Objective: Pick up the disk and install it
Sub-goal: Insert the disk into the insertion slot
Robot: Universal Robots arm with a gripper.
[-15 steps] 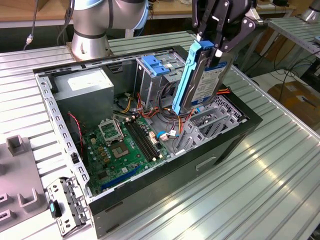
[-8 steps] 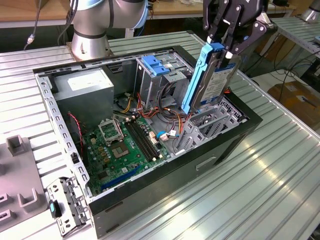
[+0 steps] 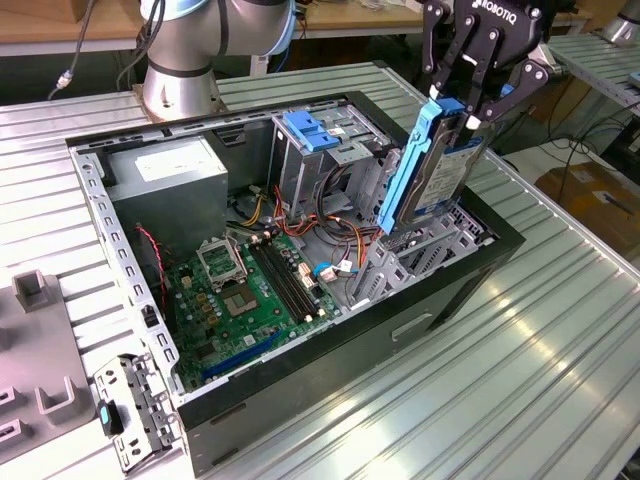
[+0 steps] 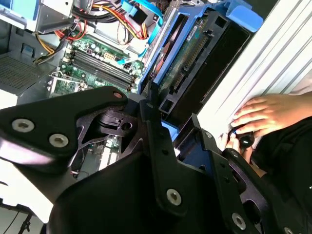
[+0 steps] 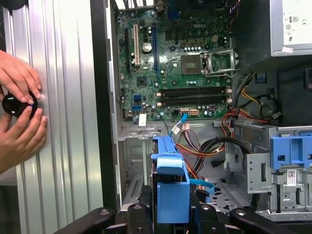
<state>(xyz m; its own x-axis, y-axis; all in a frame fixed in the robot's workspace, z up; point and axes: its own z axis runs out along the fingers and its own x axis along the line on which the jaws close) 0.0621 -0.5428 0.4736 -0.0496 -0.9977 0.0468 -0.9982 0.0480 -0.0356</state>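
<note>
One disk (image 3: 440, 170), lower end just above cage.

The gripper (image 3: 473, 103) and the robot arm (image 3: 190, 50) beyond the computer case (image 3: 400, 340) are both cut off by the exterior view's upper edge. The disk (image 3: 440, 175) stands tilted in the gripper's clasp, and its lower end is just above the case's metal cage (image 3: 395, 270). In the second wrist view the gripper's black body covers the disk's near end. In the first wrist view a person's hands (image 5: 19, 131) are cut off at the picture's edge. Their fingers hide part of a small black knob (image 5: 13, 104), and what it is cannot be told. The grey power supply (image 5: 292, 24) is cropped too.
</note>
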